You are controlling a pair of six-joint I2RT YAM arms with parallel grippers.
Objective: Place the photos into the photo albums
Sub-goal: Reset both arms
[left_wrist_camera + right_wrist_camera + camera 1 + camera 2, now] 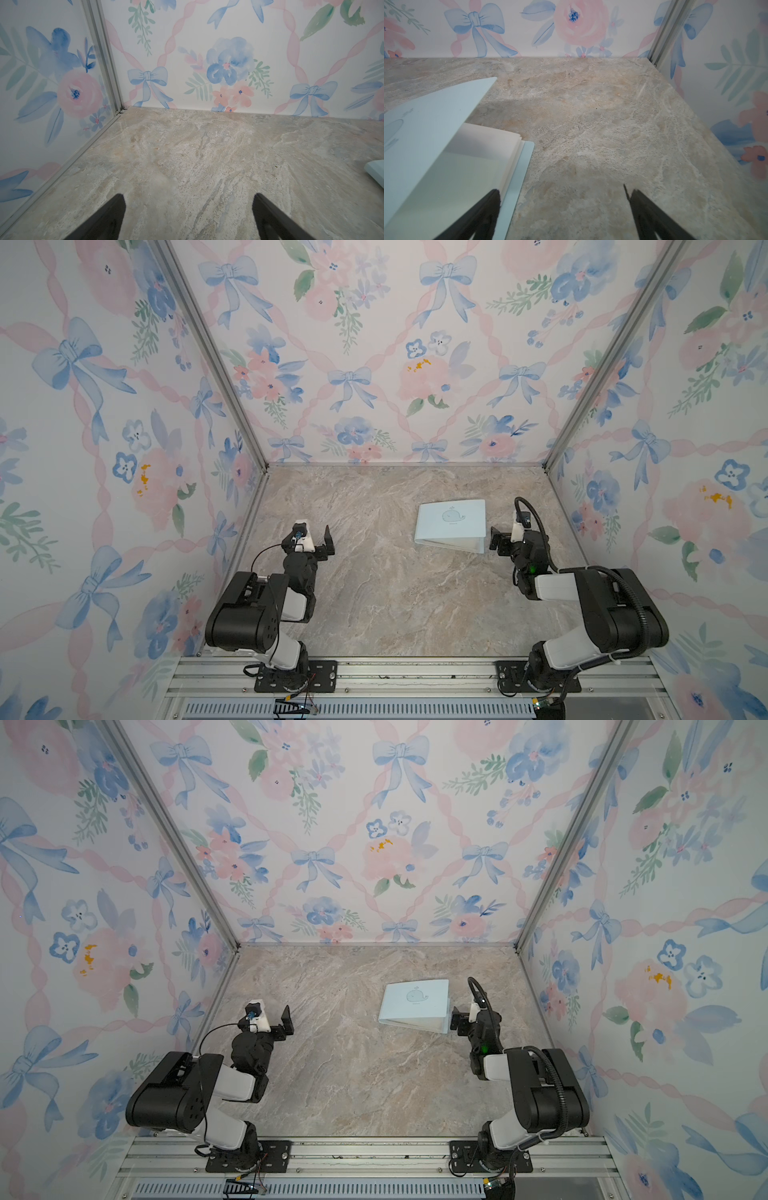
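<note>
On the table (374, 593) the album (451, 518) lies, cover ajar; right pincer (564, 192) just beside it and left pincer (188, 197) both spread, empty.

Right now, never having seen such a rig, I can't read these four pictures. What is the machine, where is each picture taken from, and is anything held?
Two robot arms, left and right, are bolted at the near edge of a marble-look table inside flowered walls. Two pictures look down from one overhead camera pair. The other two come from a camera on each wrist, looking past its claw. The left claw is open over bare table. The right claw is open at the edge of a pale blue whale-cover album, whose cover stands slightly lifted. Neither holds anything. No loose photos show.
</note>
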